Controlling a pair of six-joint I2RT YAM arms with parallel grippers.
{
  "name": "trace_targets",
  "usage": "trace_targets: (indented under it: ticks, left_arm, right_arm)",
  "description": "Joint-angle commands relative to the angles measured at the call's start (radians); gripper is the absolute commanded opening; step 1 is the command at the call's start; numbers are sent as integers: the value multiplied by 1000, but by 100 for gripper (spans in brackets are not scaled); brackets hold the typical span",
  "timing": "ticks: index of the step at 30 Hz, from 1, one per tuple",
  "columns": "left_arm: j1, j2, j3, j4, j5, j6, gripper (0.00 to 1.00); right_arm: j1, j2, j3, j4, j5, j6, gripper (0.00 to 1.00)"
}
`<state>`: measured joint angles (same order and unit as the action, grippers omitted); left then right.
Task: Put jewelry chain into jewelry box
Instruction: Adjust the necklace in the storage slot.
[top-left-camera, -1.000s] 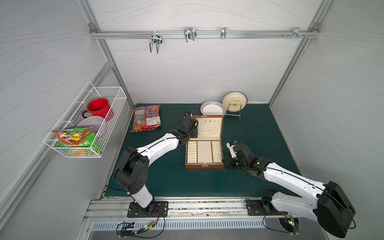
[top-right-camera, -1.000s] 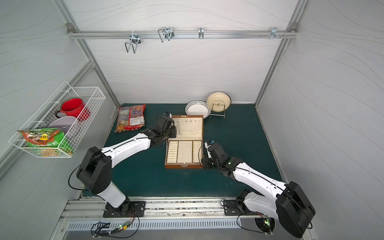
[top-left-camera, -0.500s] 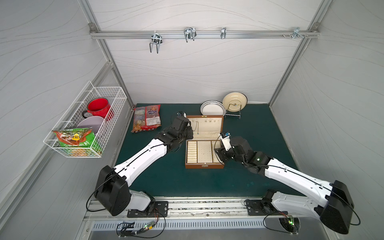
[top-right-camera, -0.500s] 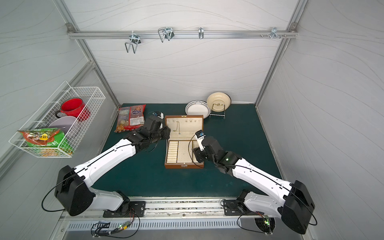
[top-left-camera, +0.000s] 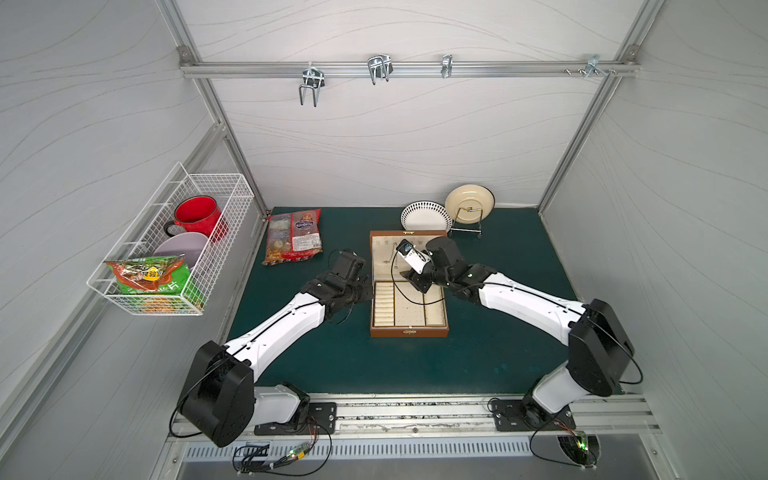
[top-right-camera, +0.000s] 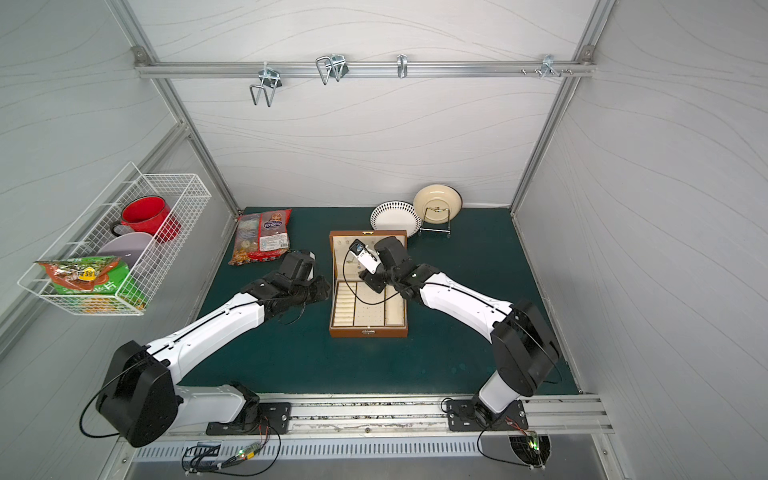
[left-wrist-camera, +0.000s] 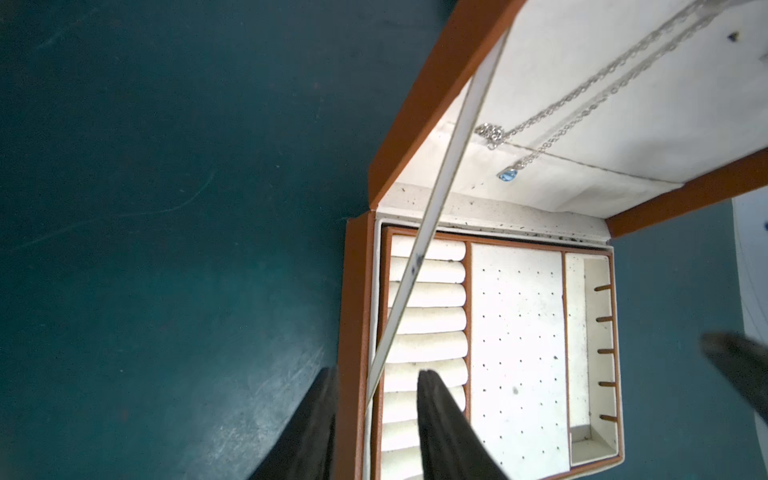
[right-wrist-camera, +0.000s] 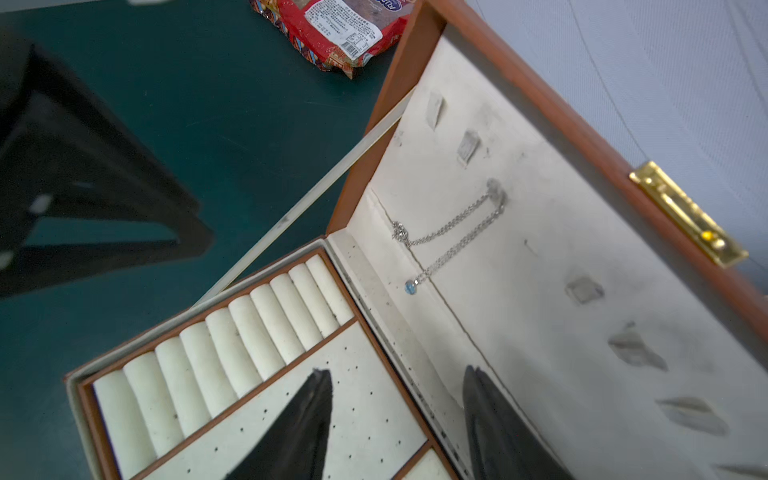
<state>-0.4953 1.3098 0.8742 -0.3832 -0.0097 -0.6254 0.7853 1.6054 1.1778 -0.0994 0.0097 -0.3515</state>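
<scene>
Both top views: box (top-left-camera: 409, 330) (top-right-camera: 368, 330) open, mid-desk, nearer the back edge.
Left wrist: left gripper (left-wrist-camera: 376, 374) released, jaws astride the box's side wall.
Right wrist: right gripper (right-wrist-camera: 399, 372) released over the tray; chain (right-wrist-camera: 453, 237) hangs on the lid lining.

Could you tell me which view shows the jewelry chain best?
Right wrist view: the jewelry chain hangs whole from a lid hook. The left wrist view crops its top; in top views it is too small.

Bright, even diffuse light; shadows soft. Top views sharp, walls (top-left-camera: 83, 124) bowing at edges. Wrist views: right tool (right-wrist-camera: 397, 370) fingers (right-wrist-camera: 299, 428) blurred close-up; pale sheen on green surface (left-wrist-camera: 270, 374); gold clasp (right-wrist-camera: 685, 212) glints.
</scene>
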Motion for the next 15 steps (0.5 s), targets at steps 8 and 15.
trace_targets:
  ticks: [8, 15]
  left_arm:
    - [6, 77, -22, 100, 68, -58, 40]
    - [6, 136, -29, 120, 71, -79, 40]
  right_arm:
    - [-37, 160, 96, -45, -118, -222, 53]
    - [-50, 213, 109, 16, -85, -290, 48]
